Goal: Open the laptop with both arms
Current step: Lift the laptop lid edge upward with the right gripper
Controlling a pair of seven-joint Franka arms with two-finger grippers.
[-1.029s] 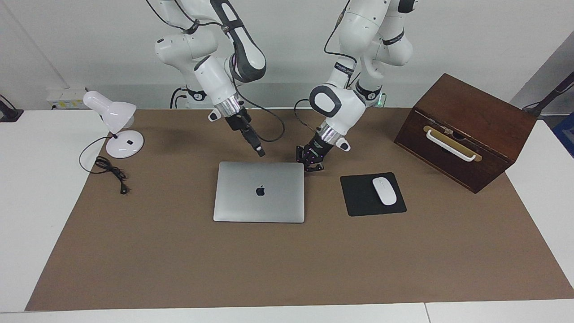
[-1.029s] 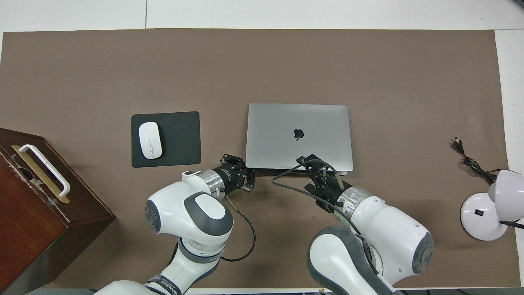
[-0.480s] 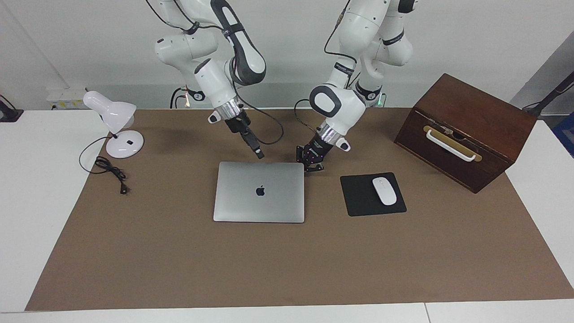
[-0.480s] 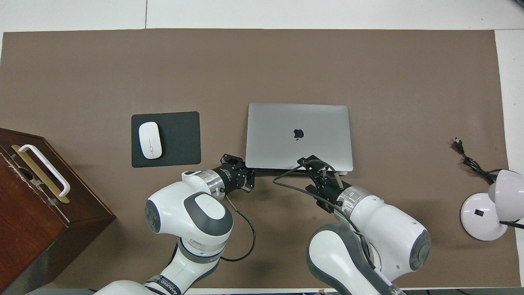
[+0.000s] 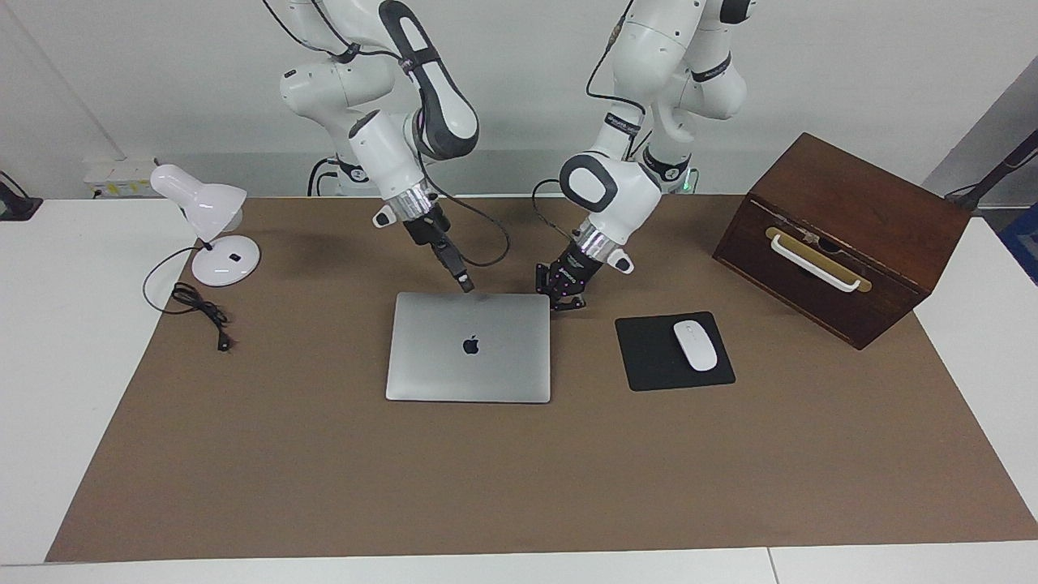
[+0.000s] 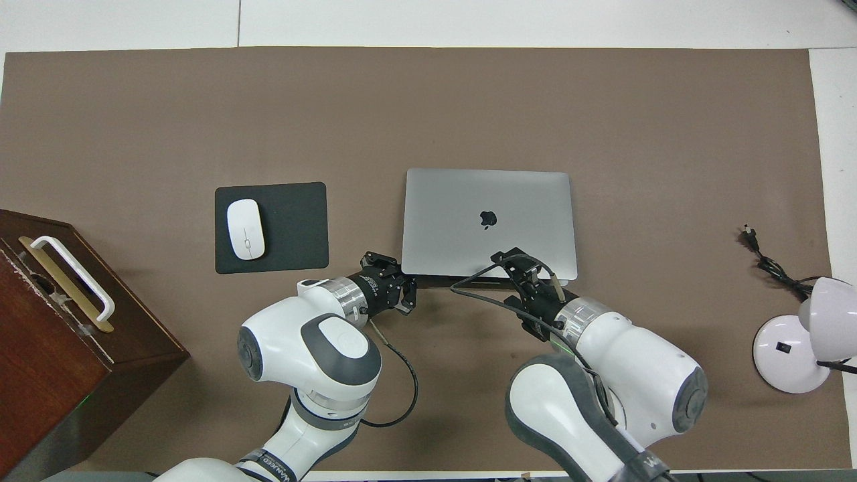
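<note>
Left end effector (image 5: 569,302) sits low at the laptop's corner nearest the robots, toward the left arm's end of the counter, fingertips pressed together w/ nothing between them; can't tell if it touches the laptop edge. Right end effector (image 5: 465,283) hangs tilted just over the laptop's robot-side edge, near the middle; its fingers are spread. Laptop (image 5: 470,349) lies flat, lid slightly open, logo up, mid-counter on the brown mat (image 5: 519,470). Beside it, toward the left arm's end: black mouse pad (image 5: 649,361) w/ white mouse (image 5: 696,345) on it; further that way a brown wooden box (image 5: 843,235) w/ white handle. Toward the right arm's end: white desk lamp (image 5: 211,227), its black cord (image 5: 199,308) coiled on the mat.
</note>
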